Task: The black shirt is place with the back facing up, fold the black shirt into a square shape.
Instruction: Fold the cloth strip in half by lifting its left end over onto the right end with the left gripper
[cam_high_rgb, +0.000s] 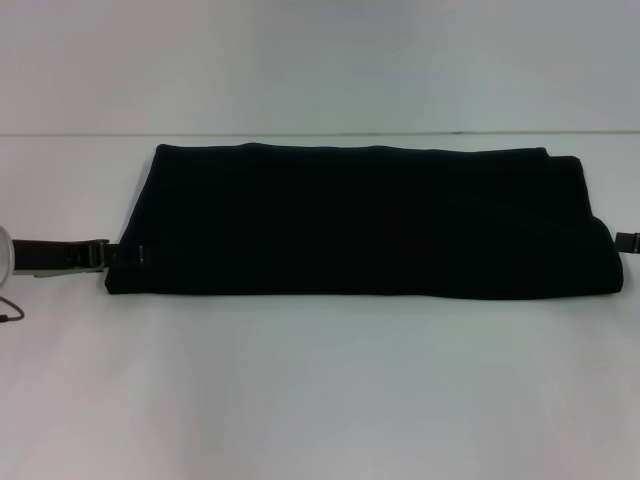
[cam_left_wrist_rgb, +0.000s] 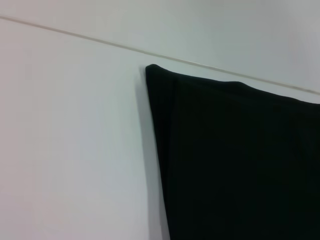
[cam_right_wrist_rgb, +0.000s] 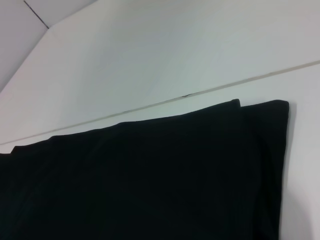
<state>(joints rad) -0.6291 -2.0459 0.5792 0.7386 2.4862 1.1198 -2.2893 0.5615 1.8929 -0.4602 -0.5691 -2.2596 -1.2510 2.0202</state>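
The black shirt (cam_high_rgb: 365, 222) lies flat on the white table as a long folded rectangle, stretching from left to right. Both wrist views show it too, as shirt (cam_left_wrist_rgb: 235, 160) and shirt (cam_right_wrist_rgb: 150, 175), with layered folded edges at its far corners. My left gripper (cam_high_rgb: 108, 256) sits low at the shirt's near left corner, touching or just meeting the cloth edge. Only the tip of my right gripper (cam_high_rgb: 626, 241) shows at the frame's right edge, beside the shirt's right end. Neither wrist view shows any fingers.
The white table (cam_high_rgb: 320, 390) runs wide in front of the shirt. A thin seam runs across it just behind the shirt. A thin cable (cam_high_rgb: 8, 308) hangs near the left arm.
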